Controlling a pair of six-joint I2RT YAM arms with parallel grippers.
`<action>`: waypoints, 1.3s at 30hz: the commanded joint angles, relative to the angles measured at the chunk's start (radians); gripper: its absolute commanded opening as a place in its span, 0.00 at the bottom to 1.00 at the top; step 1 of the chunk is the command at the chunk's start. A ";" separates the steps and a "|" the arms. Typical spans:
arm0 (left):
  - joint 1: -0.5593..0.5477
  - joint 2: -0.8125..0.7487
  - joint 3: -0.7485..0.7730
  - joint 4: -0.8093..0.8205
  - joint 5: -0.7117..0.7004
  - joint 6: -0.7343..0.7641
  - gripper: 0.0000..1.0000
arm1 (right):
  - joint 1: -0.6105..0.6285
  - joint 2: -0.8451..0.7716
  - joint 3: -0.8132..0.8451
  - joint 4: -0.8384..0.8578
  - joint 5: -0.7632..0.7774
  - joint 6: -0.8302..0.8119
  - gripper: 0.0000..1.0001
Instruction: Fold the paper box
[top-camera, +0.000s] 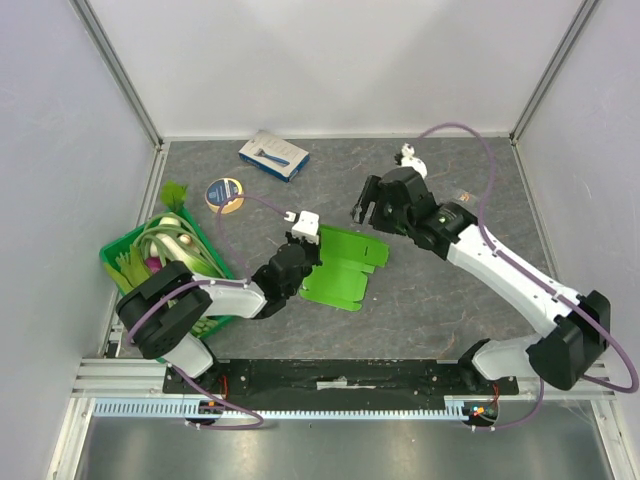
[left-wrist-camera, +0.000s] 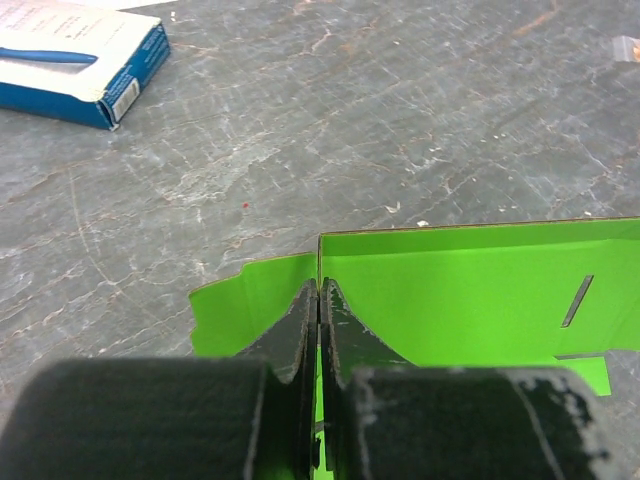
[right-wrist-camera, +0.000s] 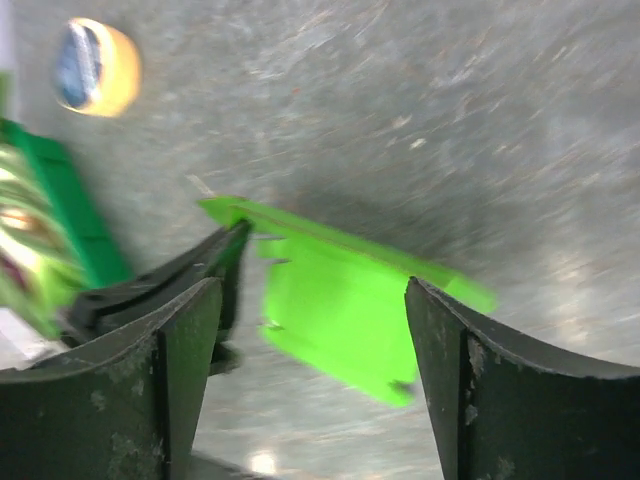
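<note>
Lying unfolded near the middle of the grey table (top-camera: 450, 300): the paper box (top-camera: 345, 268). The left gripper (left-wrist-camera: 319, 300) is pinching the box's left edge, fingers clamped tight on the card. The right gripper (right-wrist-camera: 315, 290) is hovering just beyond its far edge, jaws spread wide, grasping nothing. A green crate (top-camera: 120, 255) of vegetables is sitting at left; a blue carton (top-camera: 273, 156) is lying far back.

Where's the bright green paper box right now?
Top view: the paper box sits mid-table, right of the crate, its left edge pinched in the left fingers.
</note>
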 joint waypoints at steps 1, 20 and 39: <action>-0.011 0.005 -0.021 0.118 -0.134 0.000 0.02 | 0.001 -0.042 -0.156 0.154 -0.189 0.625 0.78; -0.030 0.002 -0.078 0.230 -0.212 0.017 0.02 | 0.024 0.027 -0.389 0.504 -0.066 1.205 0.54; -0.047 0.018 -0.097 0.276 -0.212 0.056 0.02 | 0.024 0.085 -0.336 0.525 -0.026 1.177 0.48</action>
